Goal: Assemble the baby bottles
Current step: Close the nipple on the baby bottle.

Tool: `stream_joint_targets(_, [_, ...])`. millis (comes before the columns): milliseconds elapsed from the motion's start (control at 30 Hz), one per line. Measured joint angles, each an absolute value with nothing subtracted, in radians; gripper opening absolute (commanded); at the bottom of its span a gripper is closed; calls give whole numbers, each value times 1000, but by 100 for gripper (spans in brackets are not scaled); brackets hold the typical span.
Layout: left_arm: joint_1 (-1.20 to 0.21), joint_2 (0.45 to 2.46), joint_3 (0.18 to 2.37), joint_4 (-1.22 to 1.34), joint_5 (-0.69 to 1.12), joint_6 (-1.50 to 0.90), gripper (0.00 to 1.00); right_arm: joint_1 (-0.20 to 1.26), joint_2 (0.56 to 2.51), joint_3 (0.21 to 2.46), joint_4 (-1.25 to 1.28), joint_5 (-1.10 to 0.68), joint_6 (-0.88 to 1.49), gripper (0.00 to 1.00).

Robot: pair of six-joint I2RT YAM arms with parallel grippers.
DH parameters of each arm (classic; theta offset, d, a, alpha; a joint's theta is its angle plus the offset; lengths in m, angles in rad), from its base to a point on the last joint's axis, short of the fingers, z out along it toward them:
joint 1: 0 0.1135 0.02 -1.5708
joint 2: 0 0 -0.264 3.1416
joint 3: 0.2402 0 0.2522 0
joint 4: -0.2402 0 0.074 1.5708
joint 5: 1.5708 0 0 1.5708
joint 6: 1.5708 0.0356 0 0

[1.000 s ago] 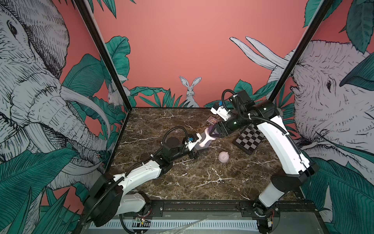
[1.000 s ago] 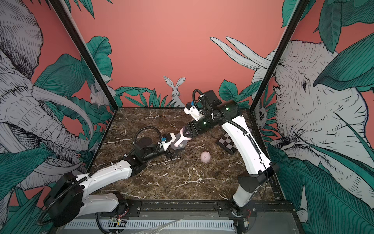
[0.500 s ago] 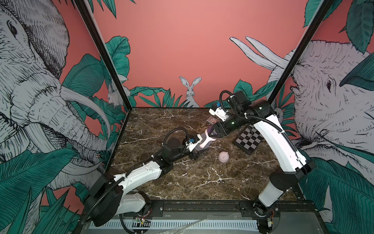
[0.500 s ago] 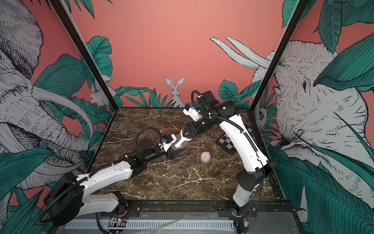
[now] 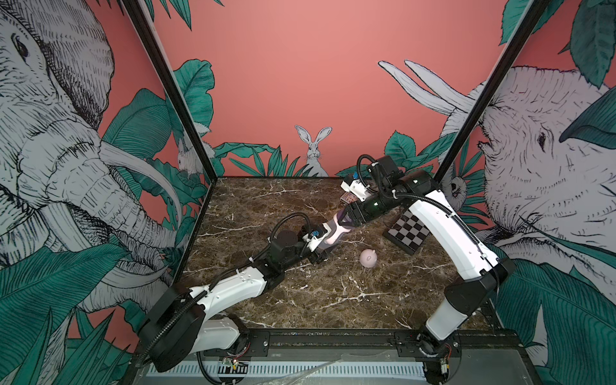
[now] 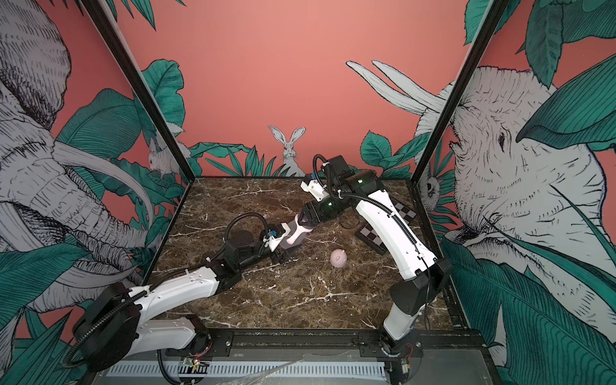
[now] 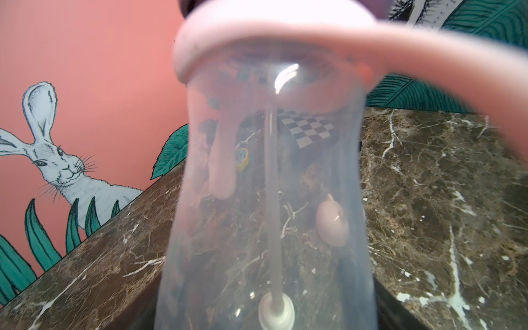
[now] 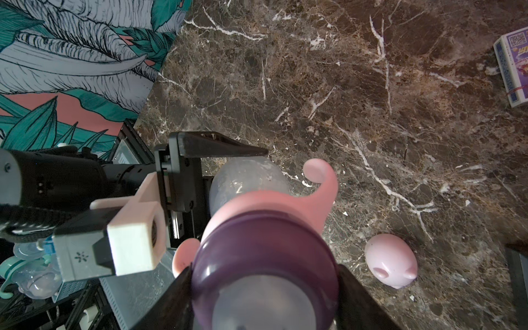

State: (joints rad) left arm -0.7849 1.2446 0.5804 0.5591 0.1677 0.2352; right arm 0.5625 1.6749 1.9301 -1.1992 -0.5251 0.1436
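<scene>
While aslant, bottle (image 5: 325,243), nipple (image 8: 265,245) rearward-right.

Back wall (image 5: 300,83) salmon pink, white rabbit (image 5: 313,146) among leaves (image 5: 260,160) at base. Side walls (image 5: 566,266): grey animals (image 5: 50,133), teal leaves. Black posts (image 5: 174,100) at back corners. Floor (image 5: 333,300) brown marble, white veins. Black rail (image 5: 333,335) along front.

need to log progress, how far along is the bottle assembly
Done: straw inside the clear bottle, pink collar on its neck. In hand: left claw grips the bottle while right claw clamps the purple nipple at the collar. Not part of it: the pink pig toy, lying apart on the table.
</scene>
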Motion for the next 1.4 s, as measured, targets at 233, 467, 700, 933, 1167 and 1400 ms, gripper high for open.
stream_joint_targets(233, [-785,1244,580,567,159,229,48,548,1629,1856,-1111,-560,171,55])
stream_joint_targets(467, [-785,1227,580,587,173,228,48,545,1601,1855,-1101,-623,99,56])
stream_joint_targets(700, [-785,1196,581,577,178,234,47,545,1612,1910,-1148,-659,31,56])
stream_joint_targets(933, [-785,1192,581,533,176,252,45,548,1646,1930,-1203,-632,7,55])
stream_joint_targets(1167, [-785,1195,584,519,170,253,44,550,1650,1921,-1192,-622,17,55])
stream_joint_targets(1400, [-785,1200,582,518,119,258,41,545,1646,1865,-1103,-654,69,55])
